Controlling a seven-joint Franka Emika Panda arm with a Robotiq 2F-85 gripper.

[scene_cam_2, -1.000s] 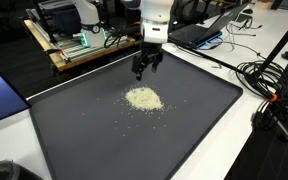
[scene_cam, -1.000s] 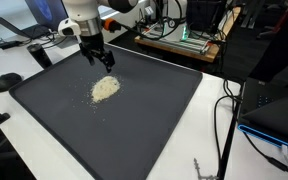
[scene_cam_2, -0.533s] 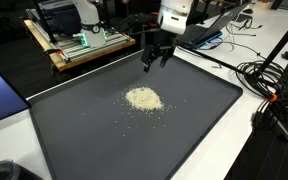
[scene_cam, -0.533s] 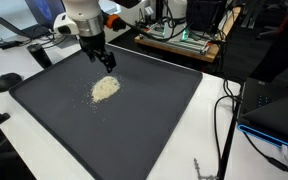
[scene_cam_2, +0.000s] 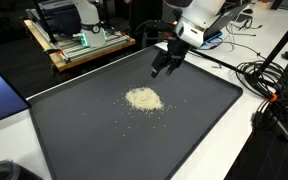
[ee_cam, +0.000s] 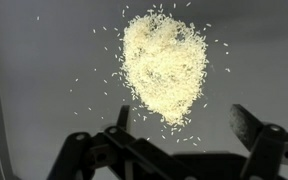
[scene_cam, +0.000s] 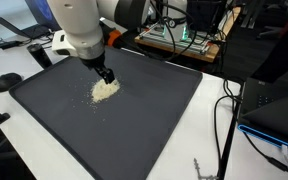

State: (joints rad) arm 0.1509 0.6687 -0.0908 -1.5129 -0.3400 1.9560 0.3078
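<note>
Rice (ee_cam: 164,65) in a small loose heap, lying near the middle of a dark mat (scene_cam: 134,130) that covers most of a white bench (scene_cam: 212,120); stray grains ring the heap on every side. The fingers (ee_cam: 249,125) stand spread wide with nothing between them, and no grain clings to them as far as the wrist view shows. In both exterior views the fingers (scene_cam: 105,76) (scene_cam_2: 164,68) hang above the mat on the far side of the heap (scene_cam_2: 143,98), near it but apart from it; their tips do not touch the mat.

Change over the last second: the arm has moved a short way level over the mat, keeping its height. The wrist view accordingly shows the rice whole, set ahead of the two spread fingers. The heap itself keeps the same outline and the same scatter of loose grains, and the opening of the fingers has not altered.

Reading: the move is one of approach and aim only; the rice is undisturbed, nothing is gripped, and contact has not yet been made
</note>
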